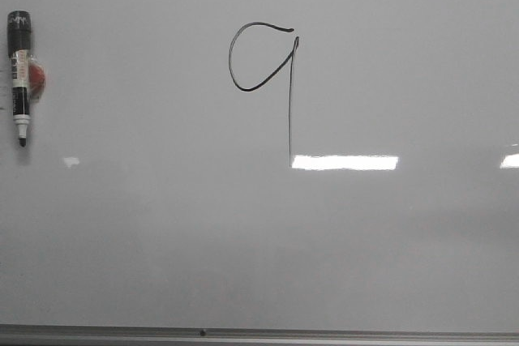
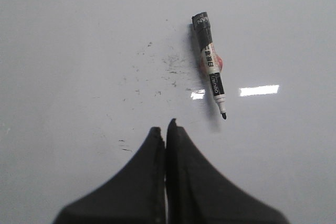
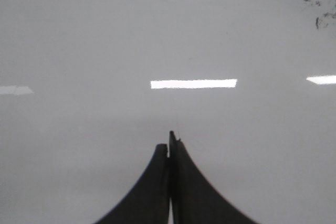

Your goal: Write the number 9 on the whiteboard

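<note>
The number 9 [image 1: 290,103] is drawn in thin black line on the whiteboard [image 1: 389,249], an open loop at upper centre joined to a long straight stem. A white marker pen with a black cap [image 1: 20,79] lies on the board at the far left, tip pointing toward the near edge; it also shows in the left wrist view [image 2: 211,66]. My left gripper [image 2: 165,128] is shut and empty, a little short of the pen's tip. My right gripper [image 3: 169,142] is shut and empty over bare board. Neither gripper shows in the front view.
The board's thin grey metal rim [image 1: 259,335] runs along the near edge. Bright light reflections [image 1: 345,162] lie on the board by the foot of the stem. Faint black smudges [image 2: 168,66] mark the board beside the pen, and more smudges [image 3: 320,1] show in the right wrist view.
</note>
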`<state>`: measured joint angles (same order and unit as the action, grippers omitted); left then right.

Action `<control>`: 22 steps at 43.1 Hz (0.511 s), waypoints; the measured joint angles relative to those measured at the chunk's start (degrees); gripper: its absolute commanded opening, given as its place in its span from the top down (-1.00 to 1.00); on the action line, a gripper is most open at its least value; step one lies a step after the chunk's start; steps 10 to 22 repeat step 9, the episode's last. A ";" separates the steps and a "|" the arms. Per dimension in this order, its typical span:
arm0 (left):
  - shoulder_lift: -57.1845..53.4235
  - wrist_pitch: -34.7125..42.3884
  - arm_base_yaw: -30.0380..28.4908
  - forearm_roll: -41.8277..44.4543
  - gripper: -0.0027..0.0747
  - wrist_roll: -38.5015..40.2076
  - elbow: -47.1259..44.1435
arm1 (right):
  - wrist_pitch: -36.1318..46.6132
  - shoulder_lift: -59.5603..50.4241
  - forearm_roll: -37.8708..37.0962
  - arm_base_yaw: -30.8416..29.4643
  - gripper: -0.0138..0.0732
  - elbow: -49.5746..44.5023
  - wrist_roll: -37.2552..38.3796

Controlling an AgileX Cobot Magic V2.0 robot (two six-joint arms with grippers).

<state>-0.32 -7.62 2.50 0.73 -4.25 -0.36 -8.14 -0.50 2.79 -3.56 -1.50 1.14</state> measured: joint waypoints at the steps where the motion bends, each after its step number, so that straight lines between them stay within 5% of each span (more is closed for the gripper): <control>1: 0.00 0.00 0.00 0.00 0.98 0.00 0.00 | 0.00 0.00 0.00 0.00 0.93 0.00 0.00; 22: 0.00 0.00 0.00 0.00 0.98 0.00 0.00 | 0.00 0.00 0.00 0.00 0.93 0.00 0.12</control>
